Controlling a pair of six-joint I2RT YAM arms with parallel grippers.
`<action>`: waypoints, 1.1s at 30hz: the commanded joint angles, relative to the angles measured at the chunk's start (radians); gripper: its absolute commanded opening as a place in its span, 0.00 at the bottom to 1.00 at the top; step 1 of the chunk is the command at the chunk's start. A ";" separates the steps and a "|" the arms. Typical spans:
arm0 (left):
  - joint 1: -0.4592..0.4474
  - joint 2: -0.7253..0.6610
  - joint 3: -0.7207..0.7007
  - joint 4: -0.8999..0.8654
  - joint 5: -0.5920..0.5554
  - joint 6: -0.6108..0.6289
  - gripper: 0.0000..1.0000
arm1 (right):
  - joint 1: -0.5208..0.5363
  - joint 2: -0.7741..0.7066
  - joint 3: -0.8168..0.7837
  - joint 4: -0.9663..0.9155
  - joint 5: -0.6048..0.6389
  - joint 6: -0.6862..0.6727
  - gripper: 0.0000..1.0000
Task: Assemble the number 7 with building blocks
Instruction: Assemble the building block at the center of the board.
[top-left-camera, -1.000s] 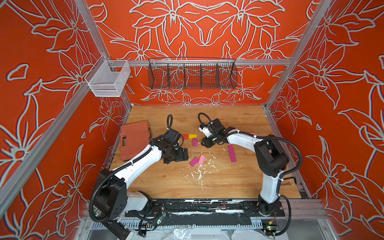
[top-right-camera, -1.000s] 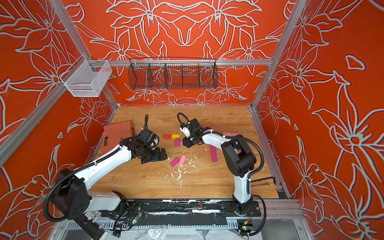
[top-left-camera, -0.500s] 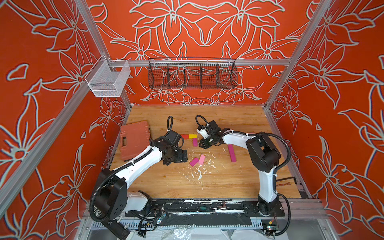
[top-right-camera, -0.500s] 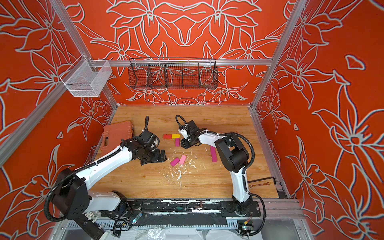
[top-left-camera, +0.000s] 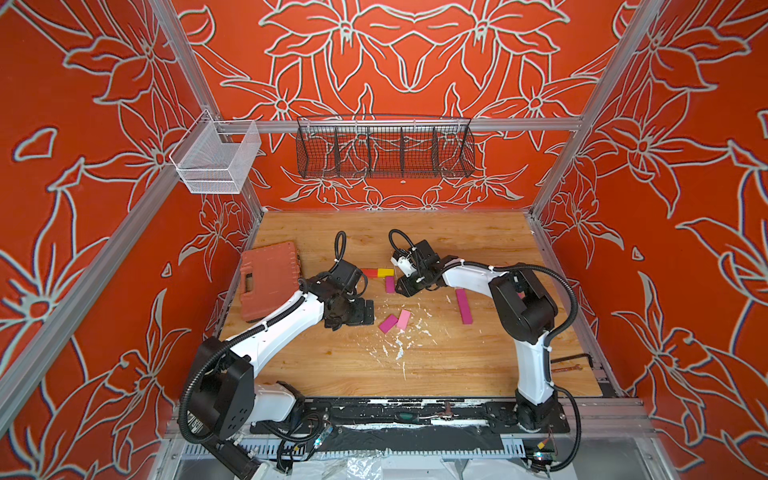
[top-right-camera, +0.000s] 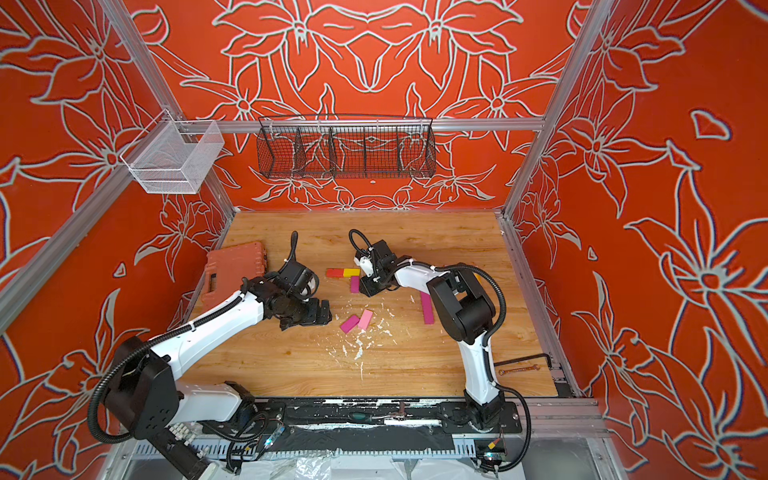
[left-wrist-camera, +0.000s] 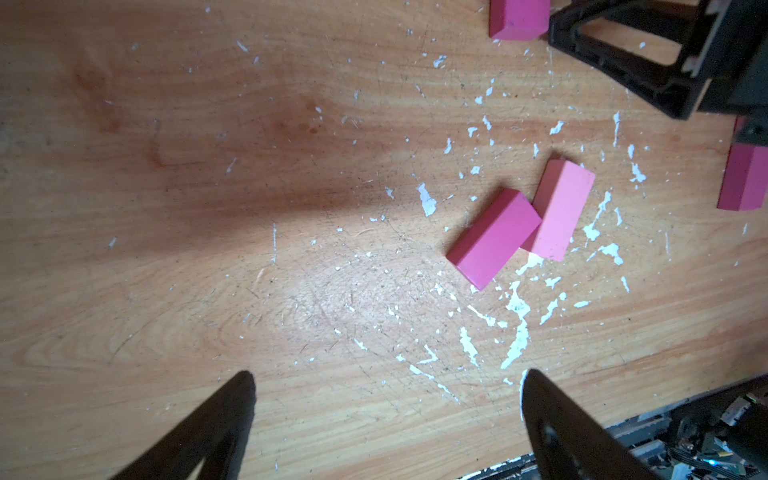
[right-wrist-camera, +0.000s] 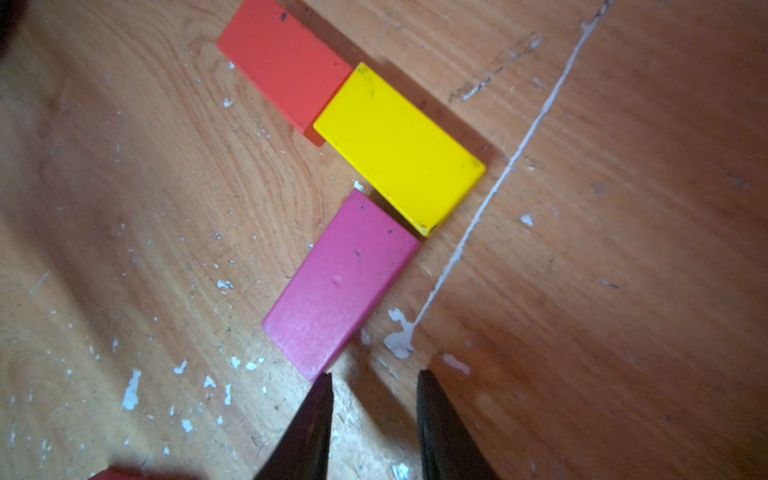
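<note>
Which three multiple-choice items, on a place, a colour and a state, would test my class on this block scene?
1. The case lies: A on a shelf; B beside the left arm; C in a drawer.
2. The block end to end with the red block is: A green; B blue; C yellow.
3. The left jaws are: A open, empty; B shut on a block; C shut, empty.
Key: 1 B, the case lies at that arm's side; 2 C, the yellow block touches red; 3 A, the wrist view shows bare table between them.

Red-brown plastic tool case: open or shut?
Shut. The red-brown plastic tool case lies flat as one closed slab, handle cutout showing, no interior visible.
</note>
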 joint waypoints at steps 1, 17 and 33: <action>-0.006 0.004 0.025 -0.024 -0.013 0.016 0.97 | 0.009 0.026 0.014 -0.017 -0.010 -0.006 0.37; -0.006 0.006 0.028 -0.025 -0.012 0.021 0.97 | 0.009 0.028 0.005 -0.014 -0.015 -0.005 0.38; -0.062 0.081 0.063 0.013 0.045 0.085 0.97 | 0.006 -0.154 -0.048 -0.050 0.006 -0.011 0.56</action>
